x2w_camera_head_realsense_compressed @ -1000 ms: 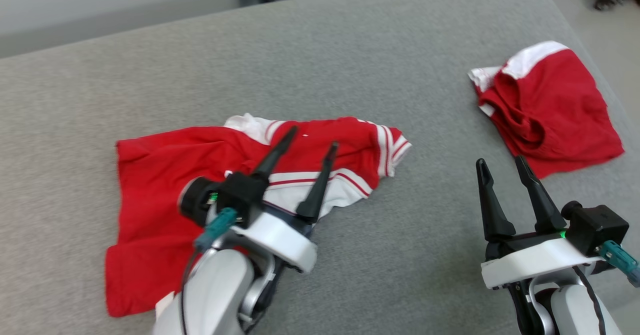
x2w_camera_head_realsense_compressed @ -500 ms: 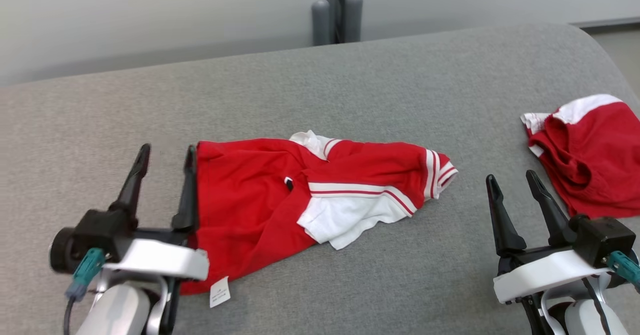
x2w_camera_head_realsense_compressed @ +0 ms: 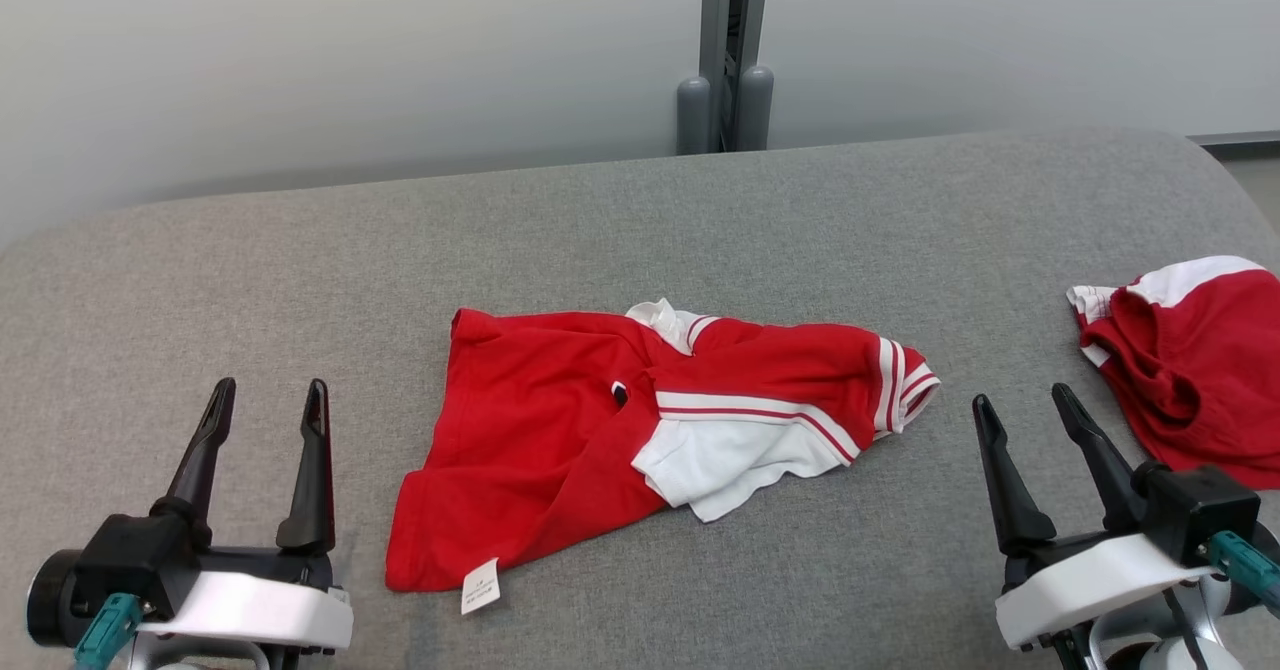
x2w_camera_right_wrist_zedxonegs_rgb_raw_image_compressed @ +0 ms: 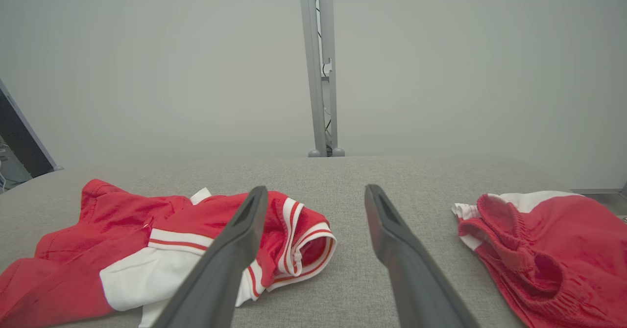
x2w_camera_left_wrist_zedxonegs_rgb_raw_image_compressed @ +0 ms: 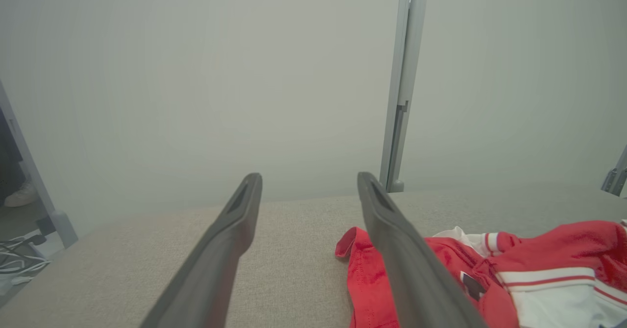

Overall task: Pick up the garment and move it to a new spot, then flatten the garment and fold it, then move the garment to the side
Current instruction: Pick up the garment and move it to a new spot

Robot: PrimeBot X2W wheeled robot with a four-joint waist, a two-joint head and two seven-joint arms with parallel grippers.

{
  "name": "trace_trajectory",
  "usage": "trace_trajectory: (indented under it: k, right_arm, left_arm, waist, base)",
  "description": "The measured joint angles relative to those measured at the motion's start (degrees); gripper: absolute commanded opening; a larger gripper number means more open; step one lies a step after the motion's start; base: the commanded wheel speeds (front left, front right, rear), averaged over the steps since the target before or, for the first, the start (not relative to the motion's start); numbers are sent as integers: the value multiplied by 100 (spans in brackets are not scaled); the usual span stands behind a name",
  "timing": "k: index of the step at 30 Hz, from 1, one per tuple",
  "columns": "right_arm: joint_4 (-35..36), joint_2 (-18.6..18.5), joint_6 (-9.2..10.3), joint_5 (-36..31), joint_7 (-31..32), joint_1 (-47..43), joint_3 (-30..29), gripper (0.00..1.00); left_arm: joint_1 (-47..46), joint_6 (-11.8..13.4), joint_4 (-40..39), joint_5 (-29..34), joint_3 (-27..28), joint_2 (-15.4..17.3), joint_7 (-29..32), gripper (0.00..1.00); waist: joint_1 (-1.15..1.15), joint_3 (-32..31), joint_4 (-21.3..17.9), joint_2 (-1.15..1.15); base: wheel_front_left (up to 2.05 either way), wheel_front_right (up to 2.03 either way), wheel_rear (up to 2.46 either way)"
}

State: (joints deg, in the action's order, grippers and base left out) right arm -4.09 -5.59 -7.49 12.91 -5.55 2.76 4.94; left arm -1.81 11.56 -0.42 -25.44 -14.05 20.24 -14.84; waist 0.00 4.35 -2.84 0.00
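Your left gripper has swung off the cloth since a second ago, when its fingers stood over the red fabric. It now sits at the lower left of the head view. Your head camera has also tilted up, so more of the pale wall and a grey post show.

You have a grey padded surface across the whole foreground. The red-and-white shirt lies crumpled near its middle, between your two grippers and touching neither. Its long axis runs left to right across the head view, dipping toward you at the left. The hem is at the lower left, the striped sleeve cuff points right, and the white collar lies along the far edge. A white panel is folded over on the near right side.

Red shorts with white panels lie bunched at the far right, well apart from the shirt.

Your left gripper's fingers stand apart and hold nothing. Your right gripper sits at the lower right, between the shirt and the shorts, fingers likewise spread and empty.

A white label pokes out at the hem's near corner, but its print is too small to read. A small dark patch on the chest is also unreadable.
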Motion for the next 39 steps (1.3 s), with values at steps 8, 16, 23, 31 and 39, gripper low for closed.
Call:
trace_trajectory:
  k: [8,16,23,31,39]
  right_arm:
    - [53,-1,0,-32,94,-218,1,100]
    - [155,29,0,-82,153,-450,-33,100]
    - [263,62,0,-103,202,-570,-70,100]
    - [294,68,0,-148,271,-688,-109,100]
    - [307,110,0,-163,310,-778,-124,100]
  left_arm:
    - [292,-98,-16,-46,97,-16,-7,100]
    - [522,-158,46,-176,130,-44,-7,100]
    - [639,-346,137,-280,474,-47,-8,100]
    - [895,-482,245,-138,838,-181,-8,100]
    - [992,-599,339,-37,920,-279,-8,100]
  waist:
    - [0,-263,20,0]
    - [0,-513,21,0]
    - [0,-646,39,0]
    - [0,-744,88,0]
    - [0,-752,142,0]
  base:
    - [0,0,0]
    - [0,0,0]
    - [0,0,0]
    - [0,0,0]
    - [0,0,0]
